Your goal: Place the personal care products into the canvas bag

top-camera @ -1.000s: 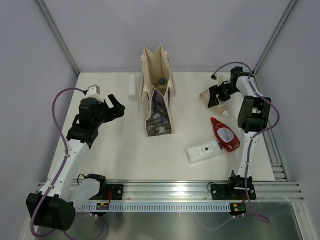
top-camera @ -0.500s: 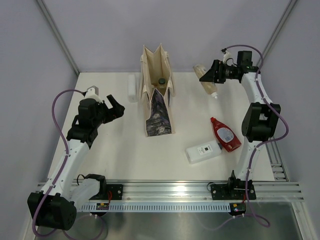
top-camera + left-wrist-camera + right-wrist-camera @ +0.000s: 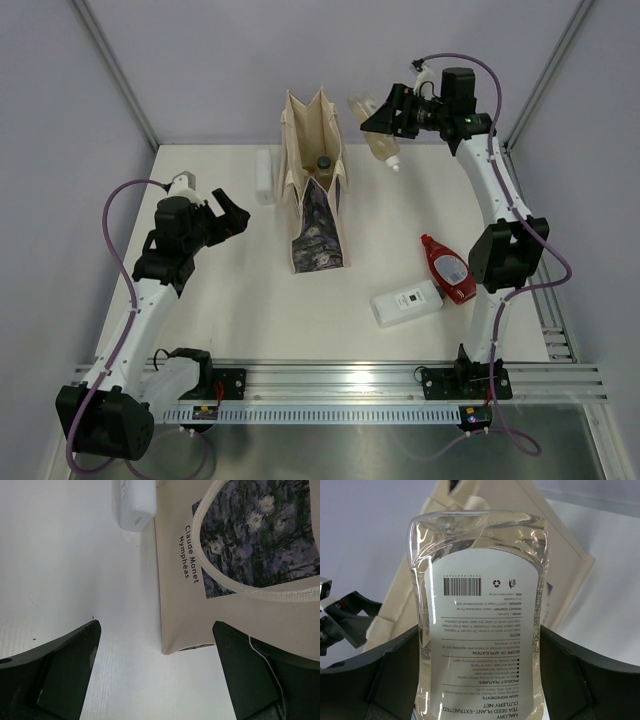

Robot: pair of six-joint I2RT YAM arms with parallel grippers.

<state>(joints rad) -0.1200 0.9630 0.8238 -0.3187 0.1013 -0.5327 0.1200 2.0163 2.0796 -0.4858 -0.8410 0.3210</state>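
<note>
To the left of the canvas bag (image 3: 318, 215), well apart from it, the left gripper (image 3: 238, 213) hangs over the table with its fingers spread and nothing between them; it faces the bag's printed side. A white bottle (image 3: 264, 176) lies on the table just beside the bag's left wall, toward the far end. The bag stands upright with its mouth open, and a bottle with a dark cap (image 3: 323, 163) shows inside it. To the right of the bag's mouth, lifted above the table, the right gripper (image 3: 383, 117) is closed on the clear bottle (image 3: 480, 605), one finger on each side of it. Further right of the bag and nearer to the arm bases, the white rectangular bottle (image 3: 406, 303) and the flat red bottle (image 3: 448, 268) lie side by side on the table.
</note>
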